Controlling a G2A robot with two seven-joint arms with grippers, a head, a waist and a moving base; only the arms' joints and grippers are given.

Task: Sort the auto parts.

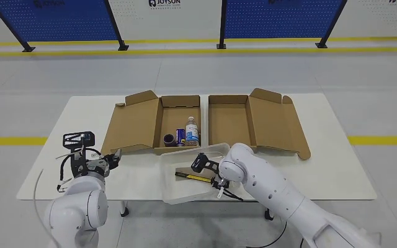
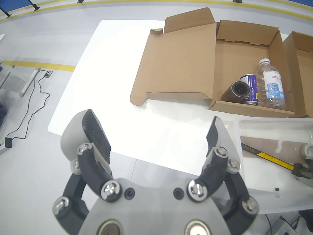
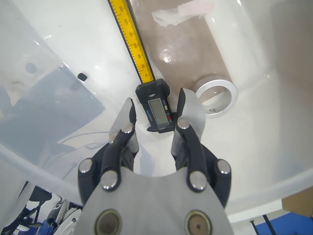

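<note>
A clear plastic bin (image 1: 186, 152) at the table's front holds a digital caliper (image 3: 157, 112) with a yellow scale, a silver metal ring (image 3: 216, 96) and a tiny black piece (image 3: 82, 76). My right gripper (image 3: 156, 103) is down inside the bin, open, its fingers straddling the caliper's black display head with a gap on one side. In the top view the caliper (image 1: 193, 177) lies in the bin just beside that gripper (image 1: 218, 184). My left gripper (image 2: 156, 133) hangs open and holds nothing, over the table's front edge to the left of the bin (image 2: 269, 128).
Two open cardboard boxes stand behind the bin. The left box (image 1: 180, 118) holds a black cylinder (image 2: 237, 90), a blue can (image 2: 250, 86) and a clear bottle (image 2: 271, 84). The right box (image 1: 228, 124) shows a bare floor. White table surface spreads to the left.
</note>
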